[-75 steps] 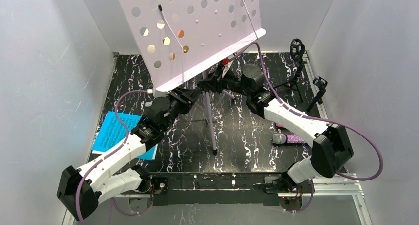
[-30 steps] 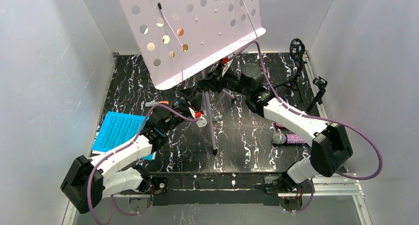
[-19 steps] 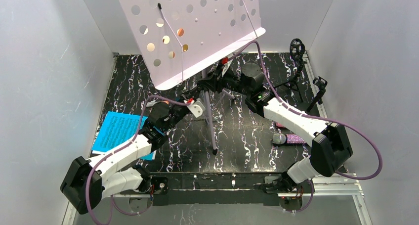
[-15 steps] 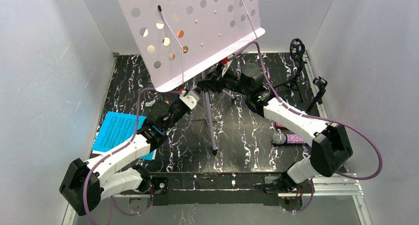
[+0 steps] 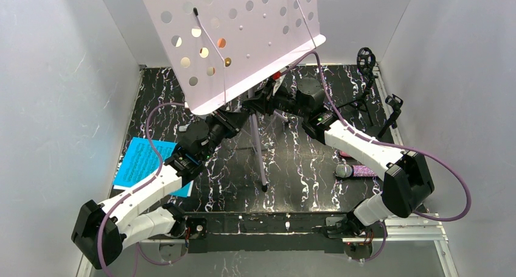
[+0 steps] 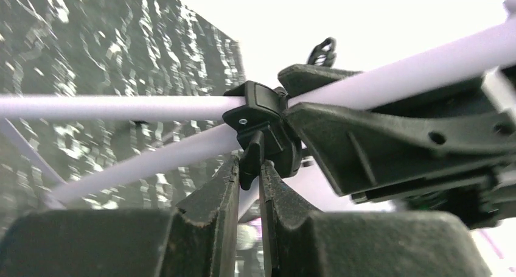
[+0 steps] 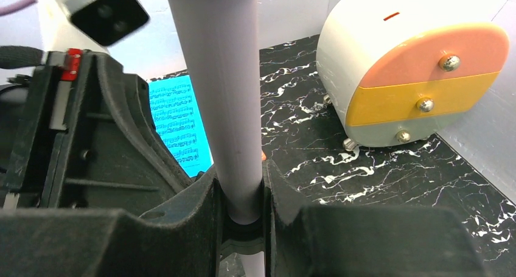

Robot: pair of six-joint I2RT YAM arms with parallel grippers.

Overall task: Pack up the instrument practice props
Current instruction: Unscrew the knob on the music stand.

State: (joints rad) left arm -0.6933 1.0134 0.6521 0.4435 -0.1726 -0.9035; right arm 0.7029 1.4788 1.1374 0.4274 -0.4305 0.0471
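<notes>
The lilac perforated music rack (image 5: 237, 33) stands at the middle back on tripod legs (image 5: 258, 152). My right gripper (image 7: 240, 185) is shut on its lilac pole (image 7: 222, 100), just under the desk. My left gripper (image 6: 248, 167) is shut on the thin black lever (image 6: 252, 158) of the clamp hub where the lilac legs (image 6: 122, 106) meet. A blue sheet-music page (image 5: 143, 164) lies at the left. The glittery purple microphone (image 5: 356, 170) lies at the right, with the pink one mostly hidden under my right arm. Two black mic tripods (image 5: 367, 64) (image 5: 392, 106) stand at the far right.
A cream box with an orange, yellow and grey front rests against the back wall behind the rack. White walls close in on three sides. The right gripper's body (image 6: 395, 149) sits close beside my left fingers.
My left gripper stayed at the rack's hub and closed on the clamp lever. The rack's desk tipped slightly leftward. The right arm held still.
</notes>
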